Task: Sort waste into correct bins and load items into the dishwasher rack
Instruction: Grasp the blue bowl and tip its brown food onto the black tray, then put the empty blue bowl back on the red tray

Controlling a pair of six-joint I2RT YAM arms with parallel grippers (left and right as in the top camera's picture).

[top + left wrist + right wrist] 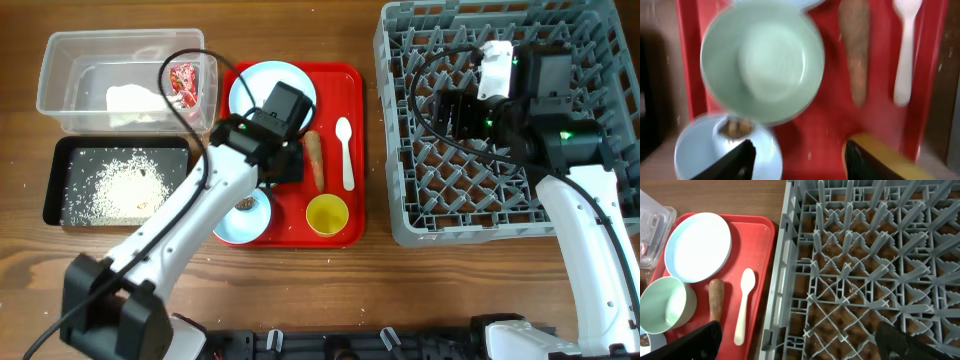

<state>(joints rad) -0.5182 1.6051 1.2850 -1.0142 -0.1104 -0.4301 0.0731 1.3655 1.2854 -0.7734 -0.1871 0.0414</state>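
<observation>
My left gripper [285,163] [797,161] is open and empty above the red tray, just in front of the pale-green bowl [762,62] [665,305], which it hides from overhead. The light-blue bowl [243,218] [705,155] holds the small brown lump [734,127]. The brown stick [314,158] [855,55], white spoon [345,152] [744,305], yellow cup [327,214] [890,155] and pale-blue plate [258,85] [697,245] lie on the tray. My right gripper [458,115] [800,347] is open and empty over the left part of the grey rack [590,60] [865,270].
The clear tub [70,70] at the back left holds the white napkin [135,100] and the red-and-white wrapper [184,82]. The black tray [60,180] in front of it holds white rice crumbs [125,185]. The red serving tray [345,75] lies between the bins and the rack.
</observation>
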